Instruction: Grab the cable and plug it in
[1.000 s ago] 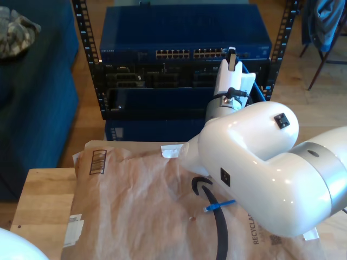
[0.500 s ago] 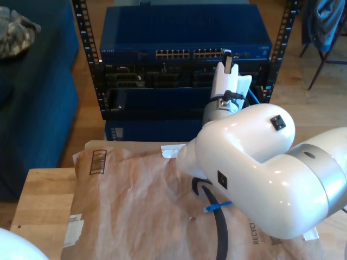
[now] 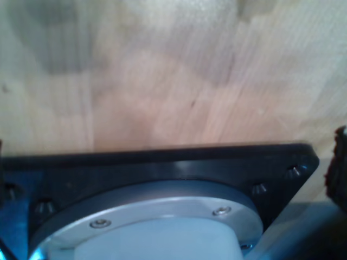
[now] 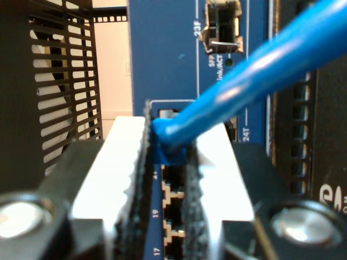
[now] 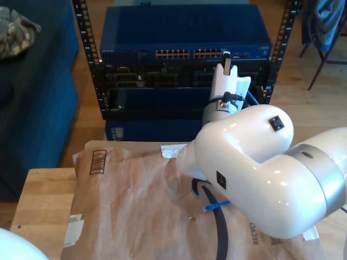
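The cable [image 4: 255,70] is pinched between the two ribbed pads of the second hand [image 4: 165,162], gripped just behind its blue plug [image 4: 162,154], with the blue cord running up and away from the pads. The plug sits right at the face of the blue network switch [image 4: 168,54], over the row of numbered ports [image 4: 172,216]; whether it touches a port cannot be told. In the exterior view, the second hand [image 5: 227,60] is raised to the port row of the switch [image 5: 184,32] in the black rack [image 5: 87,59], towards the exterior view's right, and a stretch of the cable [image 5: 254,97] shows beside the white wrist. Another short length of blue cable [image 5: 217,205] lies on the brown paper [image 5: 135,206] covering the wooden bench [image 5: 38,200]. The first wrist view looks at pale wood [image 3: 162,70] over a black mounting plate [image 3: 162,165]; the first hand is open.
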Controlling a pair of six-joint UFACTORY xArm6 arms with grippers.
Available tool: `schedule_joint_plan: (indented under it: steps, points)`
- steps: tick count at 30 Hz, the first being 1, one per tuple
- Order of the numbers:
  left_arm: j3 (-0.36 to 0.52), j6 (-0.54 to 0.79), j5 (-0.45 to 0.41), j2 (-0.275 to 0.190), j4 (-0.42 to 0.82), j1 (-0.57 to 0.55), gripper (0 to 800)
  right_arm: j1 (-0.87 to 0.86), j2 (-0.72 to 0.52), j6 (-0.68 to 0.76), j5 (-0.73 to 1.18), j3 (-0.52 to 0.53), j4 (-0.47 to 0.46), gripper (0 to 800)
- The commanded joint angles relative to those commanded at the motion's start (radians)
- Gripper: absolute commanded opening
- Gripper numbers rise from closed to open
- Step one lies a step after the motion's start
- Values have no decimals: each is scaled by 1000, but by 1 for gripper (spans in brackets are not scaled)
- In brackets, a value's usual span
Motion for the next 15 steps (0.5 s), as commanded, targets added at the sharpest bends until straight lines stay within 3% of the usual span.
schedule_joint_plan:
  steps: [15]
  points:
    - [0, 0, 0, 0, 0, 0, 800, 5, 3, 0, 2, -8, 2, 0]
